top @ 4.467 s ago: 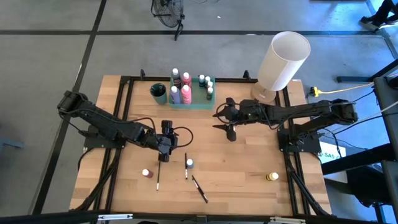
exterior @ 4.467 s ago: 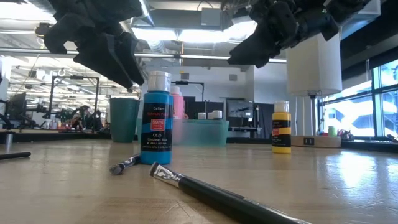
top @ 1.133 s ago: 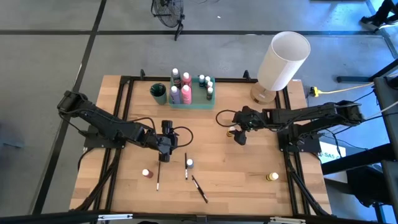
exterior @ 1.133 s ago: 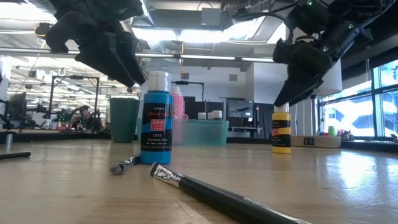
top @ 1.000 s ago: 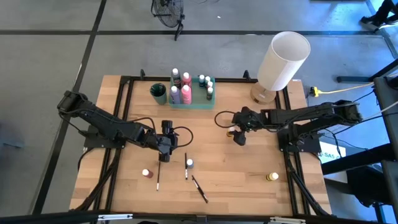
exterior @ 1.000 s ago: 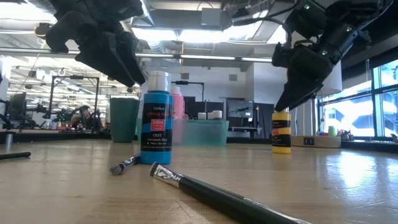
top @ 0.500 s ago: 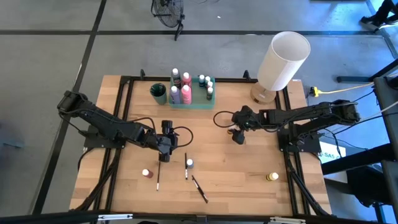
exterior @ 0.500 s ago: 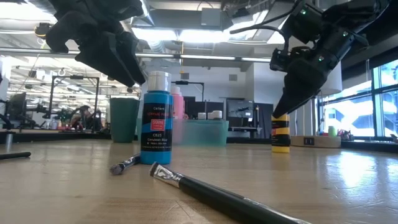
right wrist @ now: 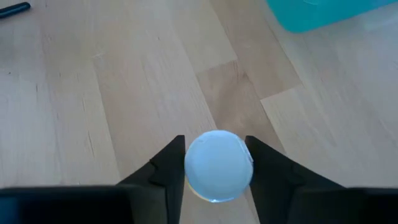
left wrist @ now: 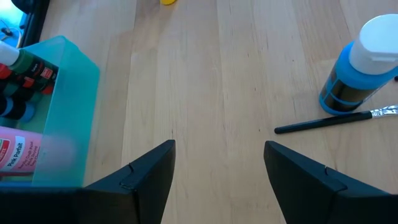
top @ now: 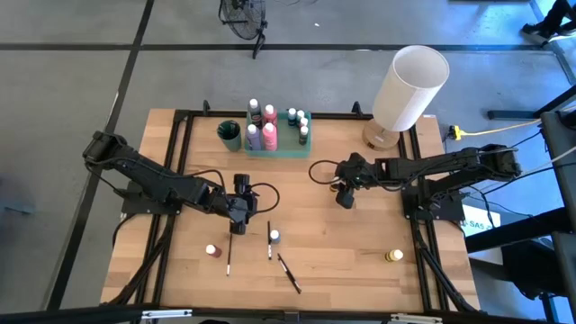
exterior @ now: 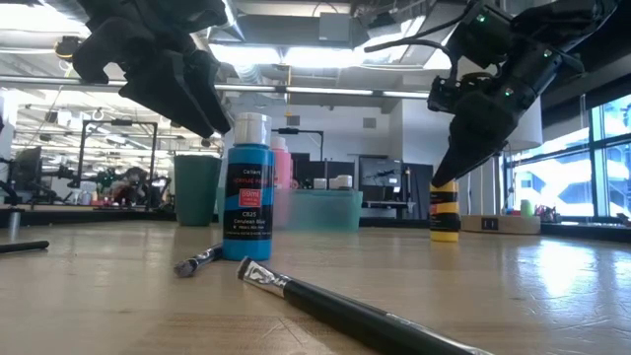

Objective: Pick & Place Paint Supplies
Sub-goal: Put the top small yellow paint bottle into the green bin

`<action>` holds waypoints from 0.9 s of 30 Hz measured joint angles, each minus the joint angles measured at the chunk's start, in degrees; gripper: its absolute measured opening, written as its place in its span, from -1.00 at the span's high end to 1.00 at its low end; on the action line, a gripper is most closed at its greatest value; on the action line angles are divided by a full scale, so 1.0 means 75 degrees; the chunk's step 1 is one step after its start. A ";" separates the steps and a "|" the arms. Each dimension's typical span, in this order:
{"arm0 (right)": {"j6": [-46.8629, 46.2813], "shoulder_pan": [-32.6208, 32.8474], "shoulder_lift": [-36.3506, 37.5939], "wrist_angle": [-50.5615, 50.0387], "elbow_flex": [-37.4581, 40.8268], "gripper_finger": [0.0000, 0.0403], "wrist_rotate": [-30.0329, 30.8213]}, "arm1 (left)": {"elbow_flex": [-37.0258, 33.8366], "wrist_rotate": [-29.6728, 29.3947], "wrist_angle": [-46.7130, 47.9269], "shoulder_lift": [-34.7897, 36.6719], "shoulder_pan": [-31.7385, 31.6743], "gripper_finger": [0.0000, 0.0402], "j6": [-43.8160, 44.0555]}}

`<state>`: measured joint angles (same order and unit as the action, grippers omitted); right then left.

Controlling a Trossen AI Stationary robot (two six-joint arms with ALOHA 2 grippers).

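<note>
While your right gripper (right wrist: pixel 217 163) sits low over the middle-right of the worktop (top: pixel 360 243), its fingers (right wrist: pixel 166 163) press against both sides of a white-capped bottle (right wrist: pixel 218 165); you have that bottle clasped. In the low view this same bottle (exterior: pixel 444 210) shows yellow with a dark label, standing upright on the wood. Your left gripper (left wrist: pixel 217 165) hangs released, jaws spread wide with nothing between them, above the worktop's middle-left. Just ahead of it you can see a blue bottle (left wrist: pixel 360 65) standing beside a thin dark paintbrush (left wrist: pixel 336 121). Near the back edge the green tray (top: pixel 290 149) holds several more bottles. Toward the front you have a red bottle (top: pixel 211 250), another yellow bottle (top: pixel 393 256) and two further paintbrushes lying loose.
</note>
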<state>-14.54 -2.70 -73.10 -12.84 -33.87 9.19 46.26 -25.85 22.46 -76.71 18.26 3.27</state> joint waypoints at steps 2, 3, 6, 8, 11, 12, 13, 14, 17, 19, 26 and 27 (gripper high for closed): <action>-0.0027 0.0000 0.0001 0.0000 0.0000 0.32 -0.0003 | 0.0000 -0.0001 0.0001 -0.0001 0.0000 -0.20 0.0000; -0.0033 0.0000 0.0003 0.0001 0.0000 0.32 -0.0006 | 0.0000 0.0000 0.0000 0.0000 0.0000 -0.20 0.0000; -0.0036 0.0000 0.0000 0.0057 0.0000 0.32 -0.0032 | 0.0000 0.0000 0.0003 0.0000 0.0000 -0.20 -0.0003; -0.0039 0.0000 0.0000 0.0189 0.0000 0.32 -0.0051 | 0.0000 -0.0001 0.0001 -0.0002 0.0000 -0.20 -0.0003; 0.0066 0.0001 0.0000 0.0636 -0.0011 0.32 -0.0076 | 0.0000 -0.0001 0.0000 -0.0001 0.0000 -0.20 -0.0003; 0.0152 0.0001 0.0000 0.0677 -0.0062 0.32 -0.0120 | 0.0000 0.0000 0.0003 0.0000 0.0000 -0.20 -0.0006; 0.0216 0.0005 0.0000 0.0698 -0.0140 0.32 -0.0124 | 0.0000 -0.0003 0.0000 -0.0002 0.0000 -0.20 -0.0006; 0.0248 0.0012 0.0000 0.0704 -0.0245 0.32 -0.0120 | 0.0000 -0.0003 0.0000 -0.0003 0.0000 -0.20 -0.0008; 0.0565 0.0017 0.0000 0.0858 -0.0550 0.32 -0.0114 | 0.0000 -0.0003 -0.0007 0.0000 0.0000 -0.20 -0.0083; 0.0840 0.0017 0.0000 0.1219 -0.0687 0.32 -0.0111 | 0.0000 -0.0003 -0.0057 -0.0003 0.0000 -0.20 -0.0136; 0.1258 -0.0020 0.0006 0.2710 -0.0799 0.32 0.0721 | 0.0000 -0.0003 -0.0175 0.0000 0.0000 -0.20 -0.0210; 0.1258 -0.0053 0.0006 0.2811 -0.0801 0.32 0.0776 | 0.0000 -0.0003 -0.0176 -0.0002 0.0000 -0.20 -0.0210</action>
<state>-5.10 -3.09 -73.06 8.24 -39.88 15.01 46.26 -25.87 21.14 -76.72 18.26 1.69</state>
